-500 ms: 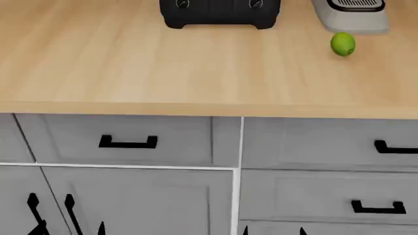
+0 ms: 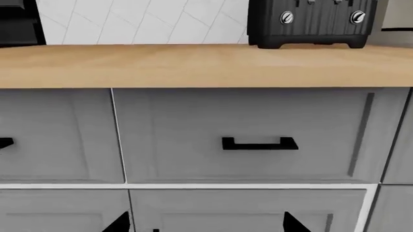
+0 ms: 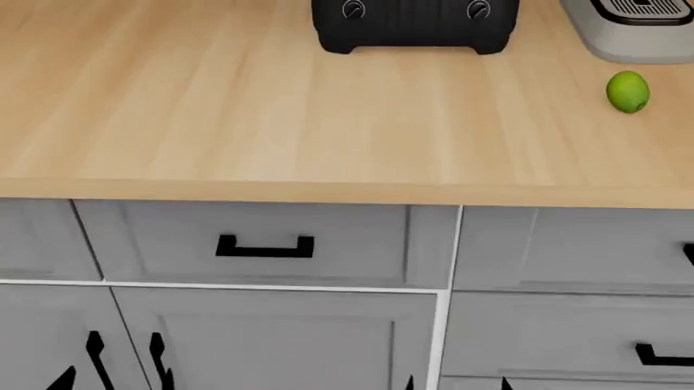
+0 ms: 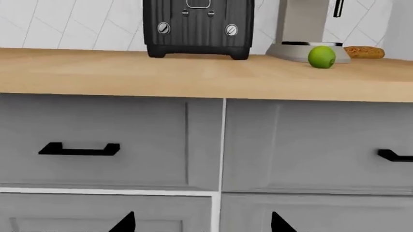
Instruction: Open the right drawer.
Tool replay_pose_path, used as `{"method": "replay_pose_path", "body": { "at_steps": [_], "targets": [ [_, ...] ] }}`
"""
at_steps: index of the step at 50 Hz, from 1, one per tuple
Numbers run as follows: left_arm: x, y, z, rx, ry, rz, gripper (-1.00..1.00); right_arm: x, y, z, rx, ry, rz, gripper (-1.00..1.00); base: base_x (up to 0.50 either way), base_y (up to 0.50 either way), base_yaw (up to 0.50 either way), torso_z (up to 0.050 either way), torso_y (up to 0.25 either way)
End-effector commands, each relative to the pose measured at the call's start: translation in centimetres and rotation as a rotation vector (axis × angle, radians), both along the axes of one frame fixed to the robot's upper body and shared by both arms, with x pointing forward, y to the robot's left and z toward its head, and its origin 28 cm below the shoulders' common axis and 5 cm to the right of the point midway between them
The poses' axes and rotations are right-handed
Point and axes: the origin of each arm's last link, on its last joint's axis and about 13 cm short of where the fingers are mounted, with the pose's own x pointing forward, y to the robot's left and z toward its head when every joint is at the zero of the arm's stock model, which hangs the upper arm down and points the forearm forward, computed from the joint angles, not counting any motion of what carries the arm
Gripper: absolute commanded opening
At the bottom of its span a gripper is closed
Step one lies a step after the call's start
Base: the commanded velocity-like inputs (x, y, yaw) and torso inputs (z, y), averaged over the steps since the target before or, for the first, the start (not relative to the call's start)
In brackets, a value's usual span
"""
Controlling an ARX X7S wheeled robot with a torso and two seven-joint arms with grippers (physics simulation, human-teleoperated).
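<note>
The right drawer (image 3: 574, 248) is the wide light-grey front at the right under the counter, and it is closed. Only the tip of its black handle (image 3: 690, 253) shows at the head view's edge. In the right wrist view the right drawer (image 4: 316, 145) fills the right half, with its handle (image 4: 395, 155) cut by the edge. My right gripper (image 4: 203, 223) is open, short of the cabinet and facing the seam left of that drawer. My left gripper (image 2: 206, 224) is open too, in front of the narrower drawer (image 2: 248, 135). Low in the head view are the left gripper (image 3: 116, 382) and right gripper (image 3: 457, 383).
A wooden countertop (image 3: 271, 122) overhangs the drawers and carries a black toaster (image 3: 415, 23), a lime (image 3: 628, 91) and a grey appliance base (image 3: 635, 28). Cabinet doors with long black handles (image 3: 97, 353) sit below the narrower drawer (image 3: 266, 244). A lower drawer handle (image 3: 664, 355) shows at right.
The whole scene has slid right and slightly down in the head view. The right drawer's handle now sits almost off the right edge. No drawer has moved.
</note>
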Motion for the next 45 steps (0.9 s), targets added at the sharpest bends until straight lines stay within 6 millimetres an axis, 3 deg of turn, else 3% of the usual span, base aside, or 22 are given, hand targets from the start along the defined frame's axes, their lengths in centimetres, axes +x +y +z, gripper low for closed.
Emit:
{"method": "replay_pose_path", "body": {
  "at_steps": [1,21,45],
  "targets": [
    [-0.07,0.09,0.08,-0.025,0.007,-0.007,1.00,-0.08,-0.35,0.14,0.003,-0.004,-0.020,1.00,0.00,0.00,0.00,0.000,0.000],
    [-0.13,-0.01,-0.06,-0.035,0.014,-0.025,1.00,-0.33,-0.10,0.07,-0.017,-0.011,0.001,1.00,0.00,0.00,0.00,0.000,0.000],
    [-0.07,0.01,-0.20,-0.038,0.016,-0.028,1.00,-0.29,-0.12,-0.05,-0.015,-0.003,0.003,1.00,0.00,-0.38,0.00,0.000,0.000]
  ]
}}
